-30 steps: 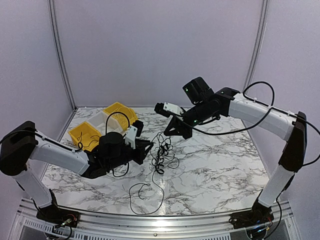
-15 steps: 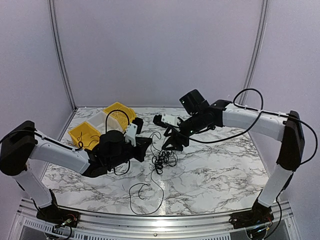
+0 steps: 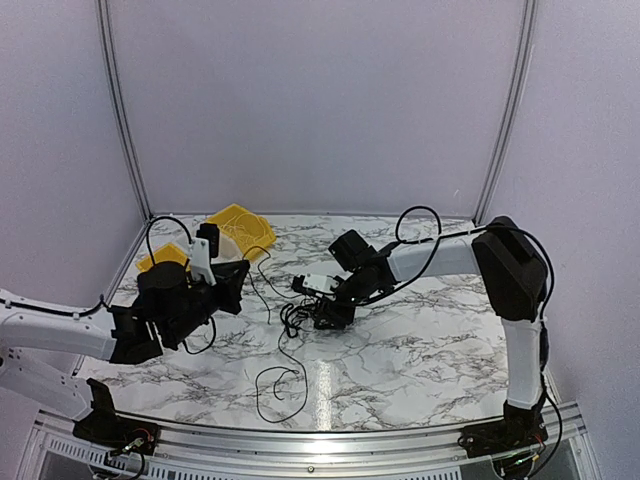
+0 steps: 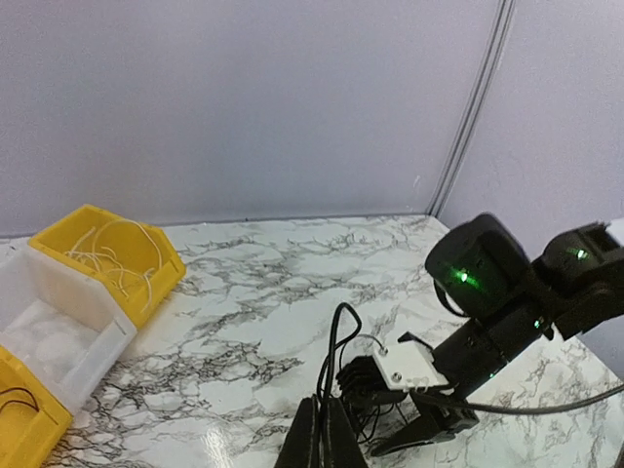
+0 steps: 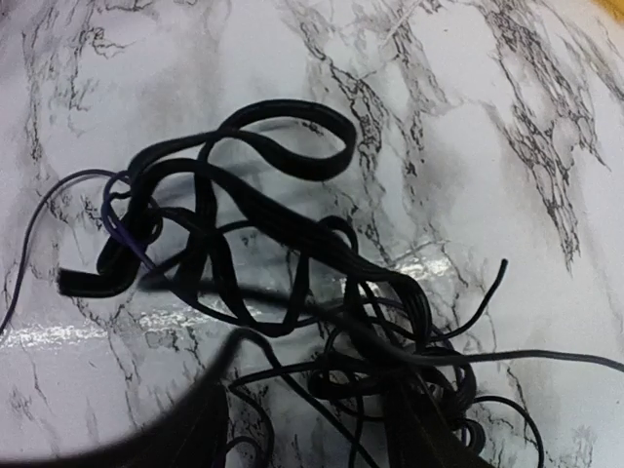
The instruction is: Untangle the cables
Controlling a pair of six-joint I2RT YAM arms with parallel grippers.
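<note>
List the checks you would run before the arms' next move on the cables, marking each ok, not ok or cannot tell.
1. Left hand holds a strand: ok, its fingers are shut on it.
2. Right hand open around the cables: ok, a finger on each side of the clump.
3. Cables separated: not ok, a knotted clump.
4. Held strand slack: ok, it curves loosely down to the table.
5. Right hand touching the table: cannot tell.
</note>
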